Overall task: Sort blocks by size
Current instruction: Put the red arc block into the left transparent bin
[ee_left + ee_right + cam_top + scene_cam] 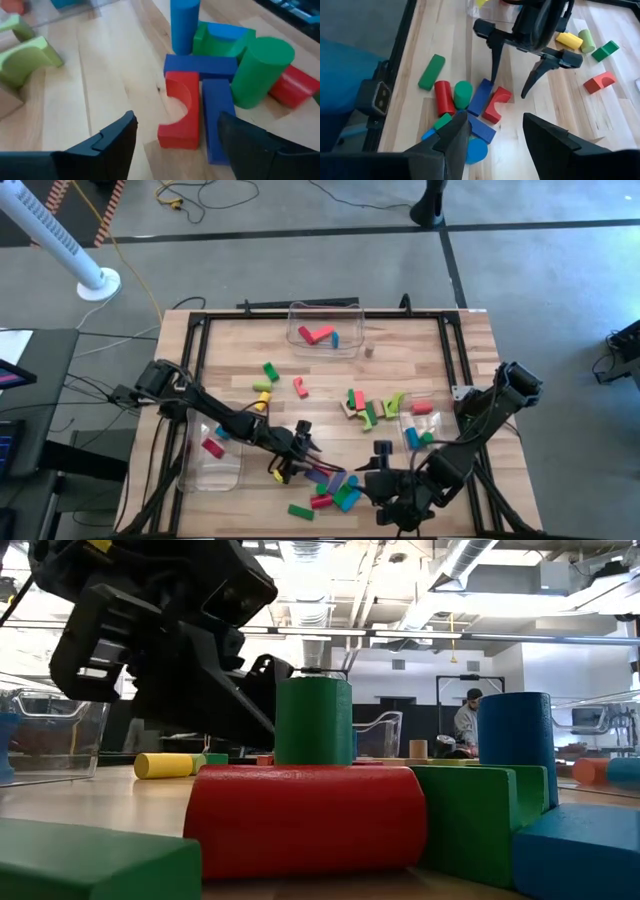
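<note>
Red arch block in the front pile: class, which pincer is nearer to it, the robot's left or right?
Left. The left pincer hangs open just above the red arch, fingers either side. The right pincer hovers open higher up, by the pile's right edge.

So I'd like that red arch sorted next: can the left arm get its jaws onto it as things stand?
Probably yes. The left gripper hangs open right over the red arch, nothing above it, though a blue bar lies close along one side.

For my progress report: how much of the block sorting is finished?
Partly done: a few blocks lie in the far bin and the two side bins. In hand: the open left pincer hovers over the red arch. Left: the near pile and scattered blocks.
</note>
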Controlling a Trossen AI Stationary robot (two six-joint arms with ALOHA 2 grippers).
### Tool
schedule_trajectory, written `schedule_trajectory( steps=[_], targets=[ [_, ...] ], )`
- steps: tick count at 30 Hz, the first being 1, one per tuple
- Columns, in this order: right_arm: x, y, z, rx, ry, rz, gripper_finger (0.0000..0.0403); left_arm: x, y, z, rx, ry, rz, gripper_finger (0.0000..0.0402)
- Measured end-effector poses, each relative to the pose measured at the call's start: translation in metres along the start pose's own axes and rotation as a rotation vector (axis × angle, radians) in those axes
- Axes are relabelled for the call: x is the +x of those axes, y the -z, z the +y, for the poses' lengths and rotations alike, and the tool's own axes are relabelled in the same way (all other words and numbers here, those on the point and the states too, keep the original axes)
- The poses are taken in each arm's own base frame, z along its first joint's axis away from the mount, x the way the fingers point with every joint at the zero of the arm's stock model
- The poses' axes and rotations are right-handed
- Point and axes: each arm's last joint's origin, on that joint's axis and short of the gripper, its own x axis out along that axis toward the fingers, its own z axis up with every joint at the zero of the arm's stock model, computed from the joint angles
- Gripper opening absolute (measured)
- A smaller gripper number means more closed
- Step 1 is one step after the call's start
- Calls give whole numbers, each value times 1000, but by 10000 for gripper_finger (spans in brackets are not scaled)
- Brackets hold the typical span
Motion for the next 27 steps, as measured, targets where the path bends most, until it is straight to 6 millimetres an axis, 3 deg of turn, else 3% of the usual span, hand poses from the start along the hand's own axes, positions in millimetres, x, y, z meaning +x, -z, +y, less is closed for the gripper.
schedule_trajectory(
  steps=[7, 14, 27],
  targets=[
    [0, 0, -1, -1, 3, 1, 217, 6, 8, 2, -39, 45, 14, 263],
    [2, -1, -3, 3, 9, 1, 217, 32, 16, 1, -72, 50, -4, 249],
    [0, 0, -1, -2, 5, 4, 217, 35, 17, 7, -90, 50, 43, 199]
  ],
)
